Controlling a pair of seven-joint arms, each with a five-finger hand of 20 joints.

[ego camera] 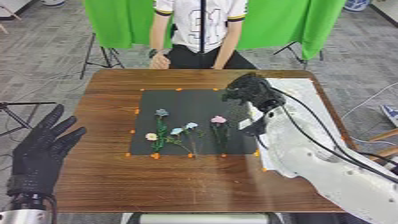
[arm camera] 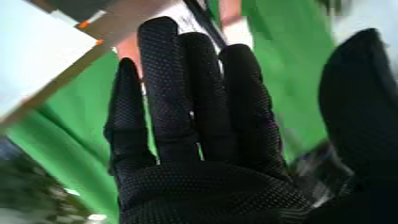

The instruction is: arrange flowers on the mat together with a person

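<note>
Left robot hand [ego camera: 37, 155] hanging open at bench [ego camera: 204, 192] edge; right robot hand [ego camera: 251, 90] hovering open, covering dark mat's [ego camera: 191, 102] far right corner; blue flower [ego camera: 162, 113], cream flower [ego camera: 151, 136], pale-blue flowers [ego camera: 191, 126] and pink flower [ego camera: 218, 120] lying on mat, thin stems blurring into dark surface

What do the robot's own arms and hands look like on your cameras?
The right arm is white with rounded shells, black cables running along it, and ends in a black fabric glove, the right hand. The left hand wears a matching black glove above a white wrist section with a dark cable beside it. Close up, the glove fabric has a fine dotted texture.
</note>
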